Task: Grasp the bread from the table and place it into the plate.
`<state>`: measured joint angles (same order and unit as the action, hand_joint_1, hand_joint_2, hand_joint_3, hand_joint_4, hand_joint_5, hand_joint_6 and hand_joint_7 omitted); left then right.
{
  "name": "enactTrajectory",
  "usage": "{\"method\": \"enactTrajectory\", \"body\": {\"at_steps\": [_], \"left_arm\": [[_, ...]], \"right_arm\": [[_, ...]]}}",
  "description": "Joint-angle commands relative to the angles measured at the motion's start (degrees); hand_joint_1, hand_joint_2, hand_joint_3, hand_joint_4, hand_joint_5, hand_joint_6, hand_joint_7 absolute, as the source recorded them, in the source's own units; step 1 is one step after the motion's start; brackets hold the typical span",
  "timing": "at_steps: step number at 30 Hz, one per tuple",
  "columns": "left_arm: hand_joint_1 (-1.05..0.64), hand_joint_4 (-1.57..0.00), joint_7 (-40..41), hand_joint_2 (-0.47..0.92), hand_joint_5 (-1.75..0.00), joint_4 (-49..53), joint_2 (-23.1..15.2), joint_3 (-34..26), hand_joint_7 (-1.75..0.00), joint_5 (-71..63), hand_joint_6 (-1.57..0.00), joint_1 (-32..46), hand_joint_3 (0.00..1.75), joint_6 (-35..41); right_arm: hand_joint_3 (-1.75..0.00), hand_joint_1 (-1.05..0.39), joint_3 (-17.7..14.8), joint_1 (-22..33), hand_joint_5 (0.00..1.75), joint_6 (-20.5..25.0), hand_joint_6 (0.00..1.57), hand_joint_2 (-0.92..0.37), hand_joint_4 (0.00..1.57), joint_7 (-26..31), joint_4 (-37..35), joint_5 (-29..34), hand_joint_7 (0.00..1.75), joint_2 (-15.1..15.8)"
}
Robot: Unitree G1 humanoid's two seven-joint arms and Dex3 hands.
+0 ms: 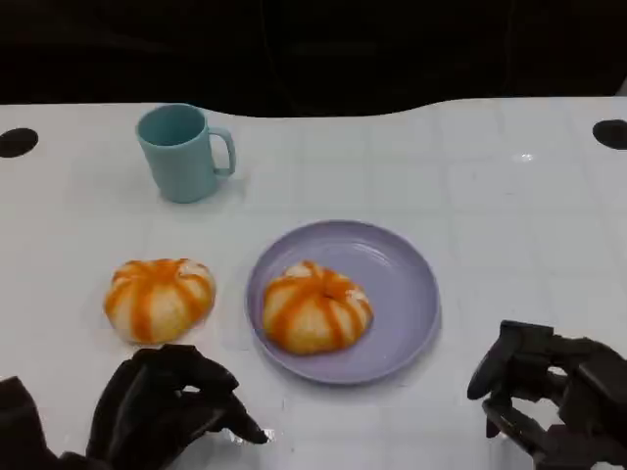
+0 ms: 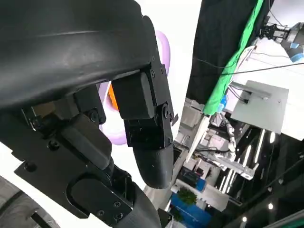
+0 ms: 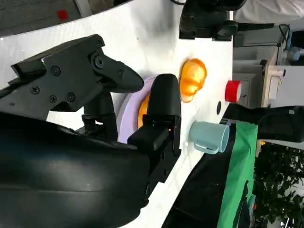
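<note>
We saw the left hand (image 1: 162, 406) low at the near edge of the table (image 1: 490, 196), its fingers (image 1: 211, 377) curled loosely downward with nothing between them. In the left wrist view those fingers (image 2: 147, 137) hung bent over the white surface, and nothing lay in their grasp. The right hand (image 1: 549, 392) sat at the near right, its fingers (image 1: 505, 357) bent inward and apart from one another, holding nothing. From the right wrist view we saw its fingers (image 3: 161, 109) reaching out over the table, likewise bare.

Just beyond the left hand, and not touching it, lay a round bread (image 1: 159, 299) with orange stripes, resting on the table to the left of the plate (image 1: 402, 294). The plate was lavender and stood near the middle of the table, between the two hands and a little farther out. A second bread (image 1: 315, 308) of the same kind lay inside it, toward its left half. The right hand was near the plate's right side but clear of its rim.

Farther back, behind the bread on the table, stood an upright light blue mug (image 1: 181, 152) with its handle turned to the right. In the right wrist view we also made out a small red object (image 3: 232, 91) past the mug; what it was we could not tell.
</note>
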<state>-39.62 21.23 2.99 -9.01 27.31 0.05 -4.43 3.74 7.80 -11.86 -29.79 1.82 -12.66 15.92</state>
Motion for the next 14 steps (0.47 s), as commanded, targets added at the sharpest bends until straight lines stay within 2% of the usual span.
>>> {"method": "enactTrajectory", "body": {"at_steps": [1,14], "left_arm": [[-1.01,-1.57,-0.33,0.57,-0.49,-0.06,-1.23,-0.43,-0.21,0.25,-1.57,0.08,0.0,0.17],[-1.02,-1.57,-0.57,0.56,-0.49,0.97,-1.42,-0.85,-0.23,0.78,-1.57,-0.28,0.0,0.59]], "right_arm": [[-0.88,-0.14,-0.73,-0.92,1.69,0.13,0.52,-0.67,0.47,-0.2,-0.59,-0.5,1.35,-0.58],[-0.91,-0.12,-1.22,-1.9,1.71,-3.47,0.54,-0.64,0.47,-2.16,-4.61,-0.81,1.37,-2.64]]}}
